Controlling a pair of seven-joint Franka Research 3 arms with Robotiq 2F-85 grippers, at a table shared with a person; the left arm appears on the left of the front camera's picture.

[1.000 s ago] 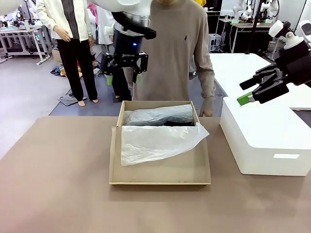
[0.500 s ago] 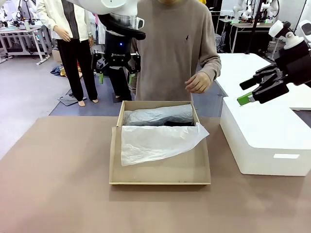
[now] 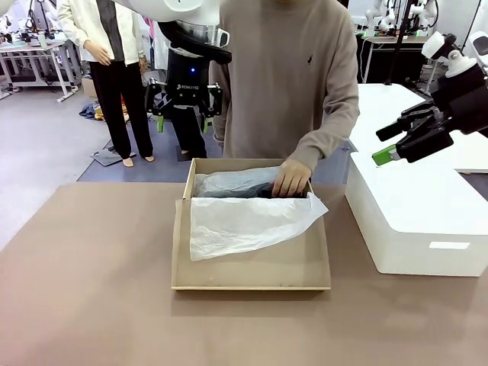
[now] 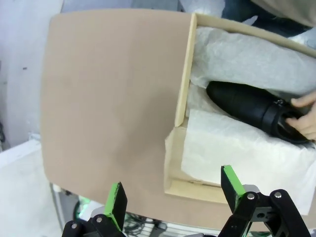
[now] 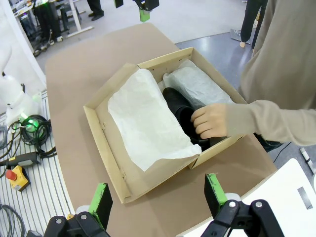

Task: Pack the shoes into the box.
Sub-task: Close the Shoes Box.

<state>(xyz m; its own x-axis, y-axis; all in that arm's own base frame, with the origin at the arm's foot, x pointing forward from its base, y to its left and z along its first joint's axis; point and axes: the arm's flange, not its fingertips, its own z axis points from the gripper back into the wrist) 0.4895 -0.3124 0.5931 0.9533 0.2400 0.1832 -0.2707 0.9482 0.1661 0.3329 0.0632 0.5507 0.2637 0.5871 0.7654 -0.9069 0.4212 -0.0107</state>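
Robot lab, worktables (image 3: 29, 47), floor cabling (image 5: 35, 129) (emergency stop (image 5: 13, 176))

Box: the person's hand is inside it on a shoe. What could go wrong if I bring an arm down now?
1. The hand holds the shoe inside the box; the open left pincer coming down could hit it.
2. Loose tissue drapes over the near half; a pincer might snag it.
3. The right pincer hangs near the white box; a low sweep could clip it.
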